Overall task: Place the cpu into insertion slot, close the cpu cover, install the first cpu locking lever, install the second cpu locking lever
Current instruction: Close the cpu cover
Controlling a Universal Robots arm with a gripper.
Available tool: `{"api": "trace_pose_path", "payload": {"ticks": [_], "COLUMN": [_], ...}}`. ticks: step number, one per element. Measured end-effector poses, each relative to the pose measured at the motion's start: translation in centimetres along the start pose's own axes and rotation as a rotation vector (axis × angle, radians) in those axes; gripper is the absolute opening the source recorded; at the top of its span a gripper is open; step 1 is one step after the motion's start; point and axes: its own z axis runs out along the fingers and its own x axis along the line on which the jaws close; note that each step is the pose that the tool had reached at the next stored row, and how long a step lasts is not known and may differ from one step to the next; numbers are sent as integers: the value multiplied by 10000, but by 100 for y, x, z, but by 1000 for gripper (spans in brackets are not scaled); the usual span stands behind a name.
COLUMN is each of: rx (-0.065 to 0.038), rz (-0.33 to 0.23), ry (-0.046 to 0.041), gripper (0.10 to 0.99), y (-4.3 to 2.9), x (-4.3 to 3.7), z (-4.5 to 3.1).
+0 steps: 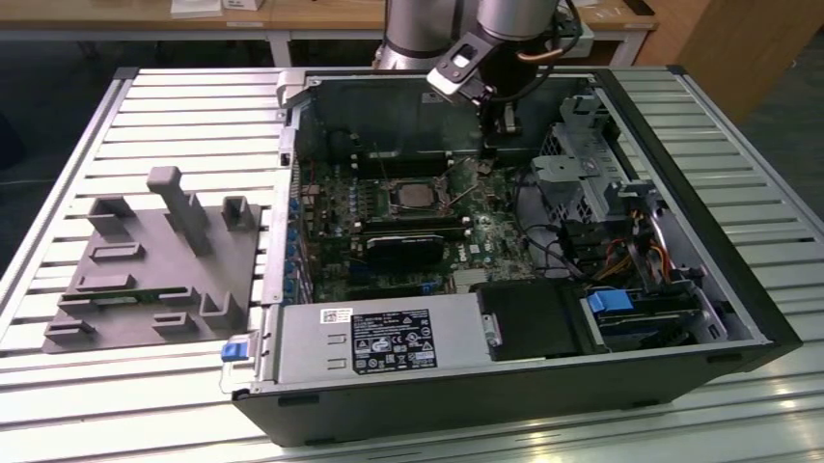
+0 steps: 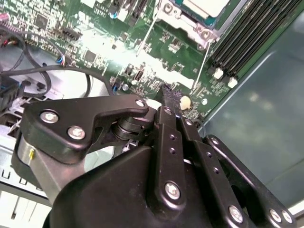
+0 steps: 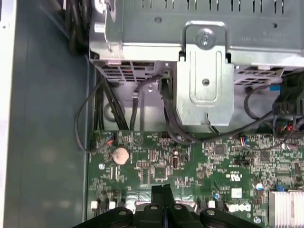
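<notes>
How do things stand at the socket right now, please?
Pincer shut, empty, over the motherboard. Cpu in insertion slot. Cables off to the side.

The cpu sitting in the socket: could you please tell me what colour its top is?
Silver-grey; the cpu shows best in the exterior view.

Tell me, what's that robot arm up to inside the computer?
The arm's gripper hangs inside an open computer case, fingers shut and empty, just above the green motherboard, a little off from the insertion slot. The cpu already sits in that slot. Whether the cpu cover is latched I cannot tell.
</notes>
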Motion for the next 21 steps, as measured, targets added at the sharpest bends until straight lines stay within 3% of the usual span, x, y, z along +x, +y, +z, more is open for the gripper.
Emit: {"api": "trace_pose_path", "payload": {"ticks": [3,9,21], "rx": [0,5,53], "rz": [0,-1,-2], "ry": [-1,2,-41], "gripper": [102,102,102], "y": [36,43,77], "x": [3,3,6], "z": [1,13,178]}}
